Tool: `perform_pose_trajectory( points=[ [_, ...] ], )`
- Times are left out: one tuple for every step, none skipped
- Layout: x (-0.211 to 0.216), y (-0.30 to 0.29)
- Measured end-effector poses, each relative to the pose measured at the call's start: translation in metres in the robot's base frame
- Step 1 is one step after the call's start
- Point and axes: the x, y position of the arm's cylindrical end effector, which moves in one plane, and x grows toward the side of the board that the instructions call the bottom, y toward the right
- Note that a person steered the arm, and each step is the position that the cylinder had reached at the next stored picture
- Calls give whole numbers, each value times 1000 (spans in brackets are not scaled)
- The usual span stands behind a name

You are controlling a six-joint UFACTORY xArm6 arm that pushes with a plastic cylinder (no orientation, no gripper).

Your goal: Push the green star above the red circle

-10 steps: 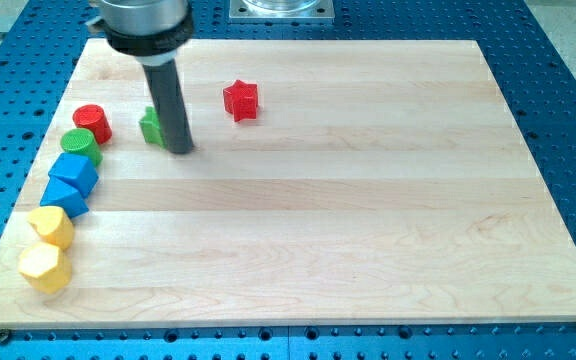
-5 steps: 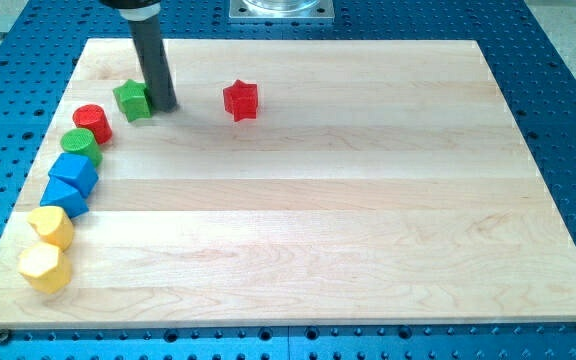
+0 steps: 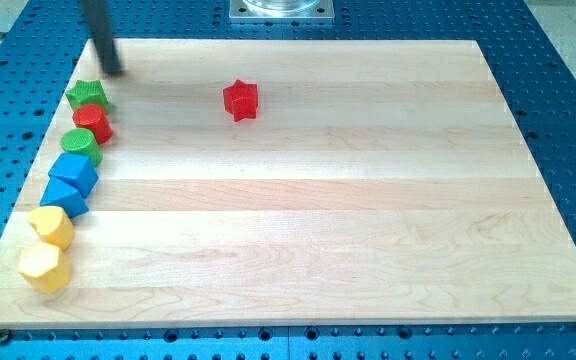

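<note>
The green star [image 3: 87, 96] lies near the board's left edge, directly above the red circle [image 3: 93, 123] and touching it. My tip [image 3: 114, 72] is just above and to the right of the green star, a small gap apart from it. The rod runs up out of the view's top left.
Below the red circle runs a column of blocks along the left edge: a green circle [image 3: 81, 144], two blue blocks [image 3: 73, 174] [image 3: 64, 199] and two yellow blocks [image 3: 51, 227] [image 3: 44, 266]. A red star [image 3: 240, 99] lies at the upper middle of the wooden board [image 3: 368, 200].
The rod has moved up and to the left, pushing the green star from beside the red circle's upper right to directly above it. The tip now stands off the star.
</note>
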Motion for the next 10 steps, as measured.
perform_pose_trajectory(
  points=[
    [28, -16],
    [64, -8],
    [64, -8],
    [46, 10],
    [43, 14],
    [41, 22],
    [37, 36],
    [14, 33],
    [-18, 128],
    [-21, 268]
  ],
)
